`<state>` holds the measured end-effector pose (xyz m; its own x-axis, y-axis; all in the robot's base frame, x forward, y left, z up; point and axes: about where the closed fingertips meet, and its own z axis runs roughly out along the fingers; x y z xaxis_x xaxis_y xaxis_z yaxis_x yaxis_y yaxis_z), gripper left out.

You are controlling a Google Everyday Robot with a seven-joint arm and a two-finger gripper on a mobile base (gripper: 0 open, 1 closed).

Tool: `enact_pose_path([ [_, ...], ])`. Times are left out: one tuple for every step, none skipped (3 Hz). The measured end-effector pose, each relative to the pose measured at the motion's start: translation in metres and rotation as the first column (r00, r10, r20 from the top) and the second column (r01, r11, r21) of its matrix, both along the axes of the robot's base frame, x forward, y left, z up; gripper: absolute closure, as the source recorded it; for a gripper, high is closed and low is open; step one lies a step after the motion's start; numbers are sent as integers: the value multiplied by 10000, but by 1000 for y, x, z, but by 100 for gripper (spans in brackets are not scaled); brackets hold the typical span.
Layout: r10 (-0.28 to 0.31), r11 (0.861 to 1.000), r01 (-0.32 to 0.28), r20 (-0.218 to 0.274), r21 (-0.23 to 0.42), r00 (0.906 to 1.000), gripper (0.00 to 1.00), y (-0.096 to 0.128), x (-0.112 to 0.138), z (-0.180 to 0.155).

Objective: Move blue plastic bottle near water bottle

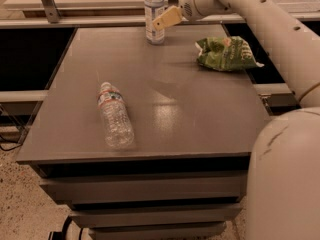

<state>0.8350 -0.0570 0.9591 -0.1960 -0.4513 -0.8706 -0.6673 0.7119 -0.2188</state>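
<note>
The claw (167, 18) is just right of the upright blue plastic bottle (153, 15) at the far edge of the desk (200, 114); its opening cannot be told.

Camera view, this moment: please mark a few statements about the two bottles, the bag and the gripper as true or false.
1. The blue plastic bottle stands upright at the far edge of the table. True.
2. The water bottle stands upright next to it. False: it lies on its side near the table's front left, well apart.
3. The gripper is right beside the blue plastic bottle. True.
4. The green bag lies between the two bottles. False: it lies off to the table's right side.
5. The gripper is over the water bottle. False: it is at the far edge.
</note>
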Motion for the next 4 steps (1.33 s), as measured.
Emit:
enact_pose_path([
  [-56, 9993, 60, -107, 380, 9999, 0, 18, 19, -10],
  [27, 9953, -18, -93, 970, 10000, 0, 36, 35, -16],
  [238, 9904, -229, -44, 1363, 9997, 0, 55, 46, -20],
  [403, 9849, -370, -159, 1692, 9991, 16, 67, 56, -26],
])
